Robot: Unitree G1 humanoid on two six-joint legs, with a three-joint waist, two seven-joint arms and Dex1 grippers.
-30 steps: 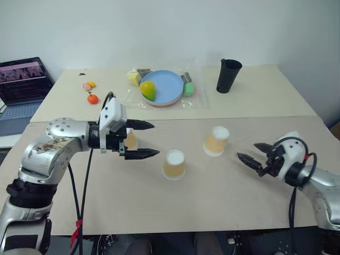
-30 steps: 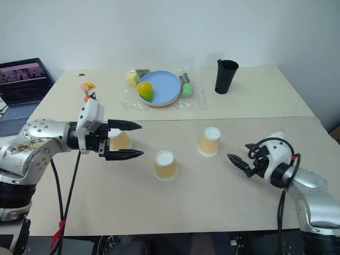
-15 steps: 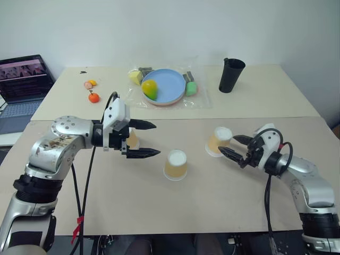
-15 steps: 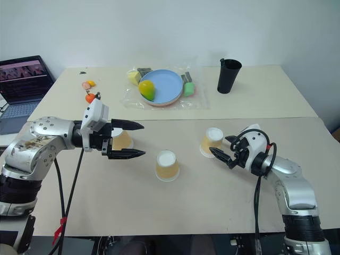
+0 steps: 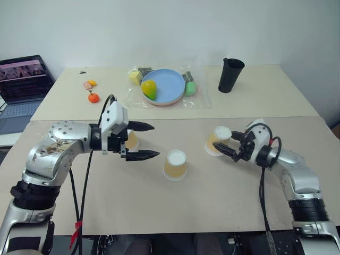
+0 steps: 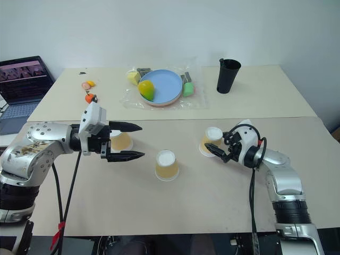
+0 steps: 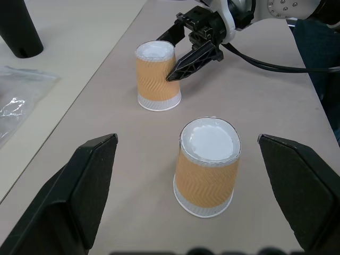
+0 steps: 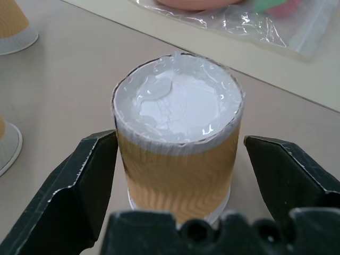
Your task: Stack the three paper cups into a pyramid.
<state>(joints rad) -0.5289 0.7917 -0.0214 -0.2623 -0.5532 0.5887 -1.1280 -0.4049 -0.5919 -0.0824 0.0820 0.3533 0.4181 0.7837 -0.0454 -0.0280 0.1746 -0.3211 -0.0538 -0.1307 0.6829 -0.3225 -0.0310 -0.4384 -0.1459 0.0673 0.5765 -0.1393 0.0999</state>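
Three small tapered paper cups (image 5: pixel 175 164) (image 5: pixel 218 141) (image 5: pixel 130 139) show pale orange-tan sides with a wavy embossed pattern and white ends. The tall cup (image 5: pixel 230 75) is black, the round plate (image 5: pixel 162 87) light blue, the worktop (image 5: pixel 212 196) plain beige.

We saw a beige table (image 5: pixel 212 196) bearing three upturned paper cups (image 5: pixel 175 164), a black cup (image 5: pixel 231 75) and a bagged plate (image 5: pixel 164 87).

A plain lab or office room: bare white wall (image 5: pixel 170 26), pale wooden tabletop (image 5: pixel 223 196), and an open dark laptop (image 5: pixel 21 79) at one side.
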